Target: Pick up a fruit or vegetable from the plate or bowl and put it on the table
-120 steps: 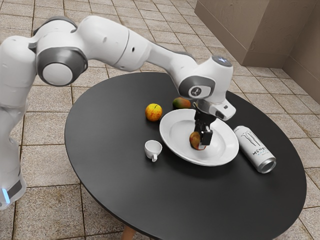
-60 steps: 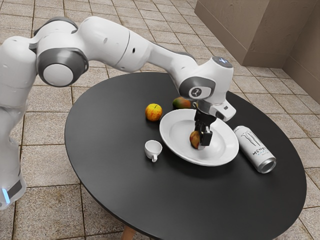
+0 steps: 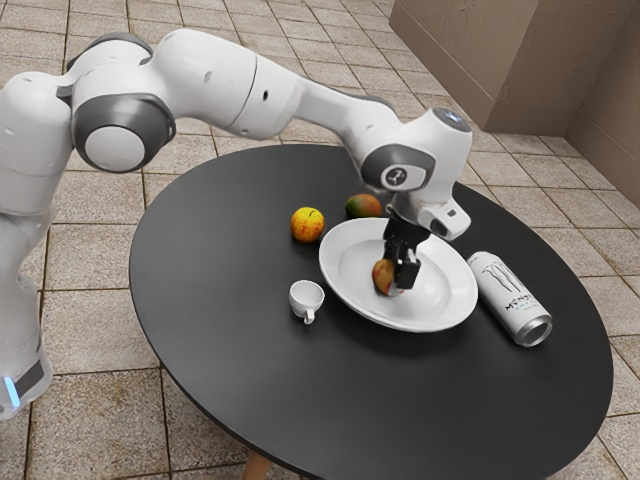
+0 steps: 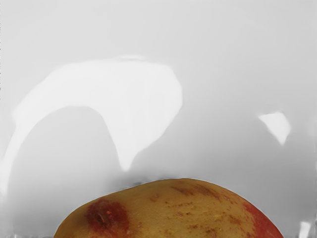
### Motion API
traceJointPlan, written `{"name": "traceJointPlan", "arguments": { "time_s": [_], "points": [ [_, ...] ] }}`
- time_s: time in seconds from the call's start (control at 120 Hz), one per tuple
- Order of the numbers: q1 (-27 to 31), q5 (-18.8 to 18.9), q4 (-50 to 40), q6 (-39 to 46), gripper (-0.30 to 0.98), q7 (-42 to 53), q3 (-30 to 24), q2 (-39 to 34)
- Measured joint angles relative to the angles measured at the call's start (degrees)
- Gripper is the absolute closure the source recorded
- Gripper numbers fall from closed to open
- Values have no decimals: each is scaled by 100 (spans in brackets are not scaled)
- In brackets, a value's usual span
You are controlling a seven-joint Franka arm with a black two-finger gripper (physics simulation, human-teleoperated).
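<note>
Jaws are seen low over the plate, right at the mango-like fruit (image 3: pixel 382 277) and partly in front of it. How widely they are parted cannot be told, nor can it be confirmed that the fruit is gripped; contact is judged likely, from how closely the dark parts and the skin are overlapped. From the wrist view, the yellow-and-red skin (image 4: pixel 171 210) is seen just under the hand, against pale glare.

Around that pair, the white plate (image 3: pixel 345 285) is found, and the fruit is placed within its rim (whether it is lifted off the surface is hard to say).

The approach can be counted as done, then; a firm grip is yet to be proved, and the lift, the carry past the rim, the set-down on the worktop (image 3: pixel 250 340) and the release are left.

Farther out, 2 other fruits, a mango (image 3: pixel 363 206) and a yellow-red apple (image 3: pixel 307 225), are seen on the worktop, with a can (image 3: pixel 512 302) lying beside the plate and 1 small cup (image 3: pixel 306 297) across from it. A set-down spot apart from these would be called for.
</note>
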Motion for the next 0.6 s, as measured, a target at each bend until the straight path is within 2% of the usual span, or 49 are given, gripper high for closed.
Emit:
{"name": "traceJointPlan", "arguments": {
  "time_s": [0.233, 0.425, 0.6],
  "points": [
    [-55, 66, 251, -257, 22, -8, -59, -58],
    [-119, 139, 490, -410, 22, -15, -378, -155],
    [-655, 140, 722, -437, 22, -30, -505, -150]
  ]
}}
